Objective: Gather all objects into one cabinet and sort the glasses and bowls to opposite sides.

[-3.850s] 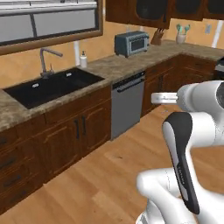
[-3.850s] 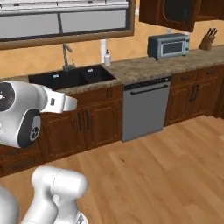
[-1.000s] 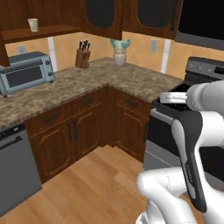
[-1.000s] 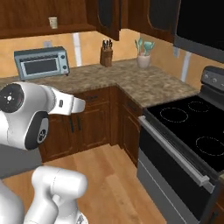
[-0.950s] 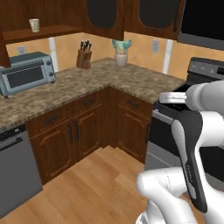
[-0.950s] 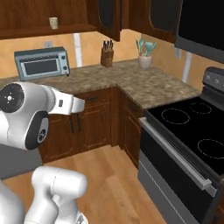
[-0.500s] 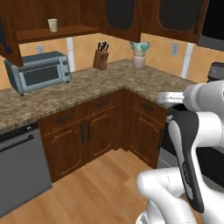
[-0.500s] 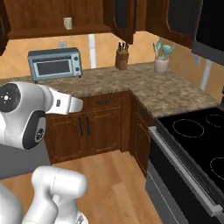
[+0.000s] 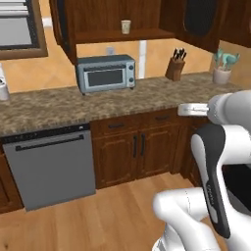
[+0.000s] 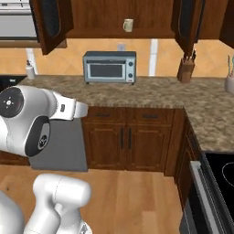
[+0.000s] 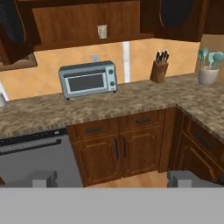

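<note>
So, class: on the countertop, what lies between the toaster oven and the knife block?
Nothing: between the toaster oven and the knife block the granite countertop is bare. All three views show this, the right base view most squarely.

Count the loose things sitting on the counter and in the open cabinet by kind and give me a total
Cream-white mug in the open dark brown wall cabinet: 1
Silver-blue toaster oven: 1
Wooden knife block: 1
White utensil holder with teal utensils: 1
White soap dispenser: 1
Total: 5

Even, bright light all round me; soft shadow under cabinet [image 9: 117, 19]; no glare; my hand view blurrier, coarser than both base views.
</note>
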You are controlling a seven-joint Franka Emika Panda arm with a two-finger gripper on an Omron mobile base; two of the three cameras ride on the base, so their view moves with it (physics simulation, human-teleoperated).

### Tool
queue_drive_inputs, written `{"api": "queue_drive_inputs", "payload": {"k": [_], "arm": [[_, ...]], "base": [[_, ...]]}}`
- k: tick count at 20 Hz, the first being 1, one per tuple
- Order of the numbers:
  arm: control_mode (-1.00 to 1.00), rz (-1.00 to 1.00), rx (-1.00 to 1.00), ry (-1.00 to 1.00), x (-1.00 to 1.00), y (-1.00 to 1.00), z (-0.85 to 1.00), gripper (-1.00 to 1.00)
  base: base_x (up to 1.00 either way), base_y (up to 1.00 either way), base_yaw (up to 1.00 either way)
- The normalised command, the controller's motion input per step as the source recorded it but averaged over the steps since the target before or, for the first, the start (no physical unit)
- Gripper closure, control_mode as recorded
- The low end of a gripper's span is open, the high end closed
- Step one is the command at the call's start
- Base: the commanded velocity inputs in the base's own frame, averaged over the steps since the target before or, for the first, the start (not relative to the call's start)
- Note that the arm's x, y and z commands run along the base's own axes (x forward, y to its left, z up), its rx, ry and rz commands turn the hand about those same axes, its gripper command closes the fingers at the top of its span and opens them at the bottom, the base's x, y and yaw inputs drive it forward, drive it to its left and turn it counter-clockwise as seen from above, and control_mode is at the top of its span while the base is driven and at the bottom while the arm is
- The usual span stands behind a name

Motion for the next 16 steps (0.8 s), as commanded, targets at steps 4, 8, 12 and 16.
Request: {"api": "queue_drive_inputs", "payload": {"k": [4, 8, 12, 16], "arm": [[1.00, 0.00, 0.00, 0.00, 0.00, 0.00, 0.00, -1.00], [1.00, 0.00, 0.00, 0.00, 0.00, 0.00, 0.00, -1.00], [1.00, 0.00, 0.00, 0.00, 0.00, 0.00, 0.00, -1.00], [1.00, 0.00, 0.00, 0.00, 0.00, 0.00, 0.00, -1.00]], "base": [[0.40, 0.01, 0.18], [0.95, -0.71, 0.13], [1.00, -0.19, 0.19], [0.92, 0.06, 0.32]]}}
